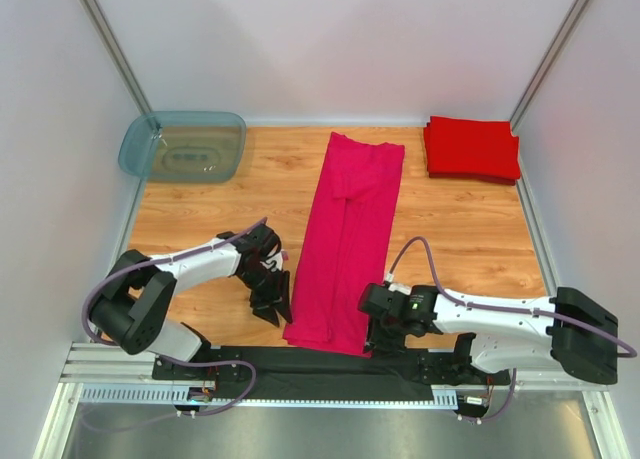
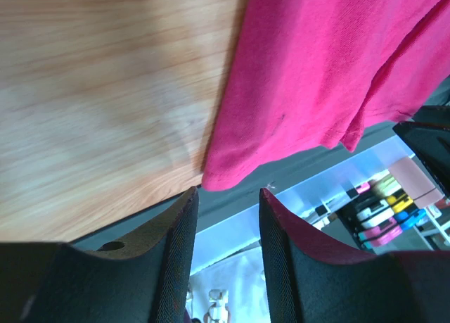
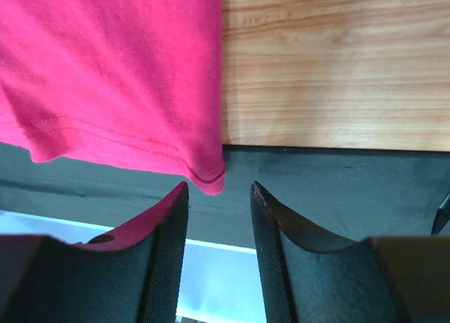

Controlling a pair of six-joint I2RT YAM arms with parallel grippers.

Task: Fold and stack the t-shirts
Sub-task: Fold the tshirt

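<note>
A blue-grey tub point(image 1: 183, 147) sits at the upper left of the worktop point(image 1: 450, 239), and folded red t-shirts point(image 1: 471, 149) lie at the upper right. The magenta t-shirt point(image 1: 348, 234), folded into 1 long strip, runs from upper centre down to the lower edge. The left claw point(image 2: 228, 193) and right claw point(image 3: 219, 186), both spread and gripping nothing, flank its 2 near corners.

Bare counter point(image 1: 205, 219) lies open either side of the pink shirt point(image 1: 350, 229). To its left, only the left pincer point(image 1: 272, 309) by the near corner and the tub point(image 1: 185, 147) far back. To its right, the right pincer point(image 1: 375, 341) crowds the near corner and the red stack point(image 1: 472, 149) fills the back.
</note>
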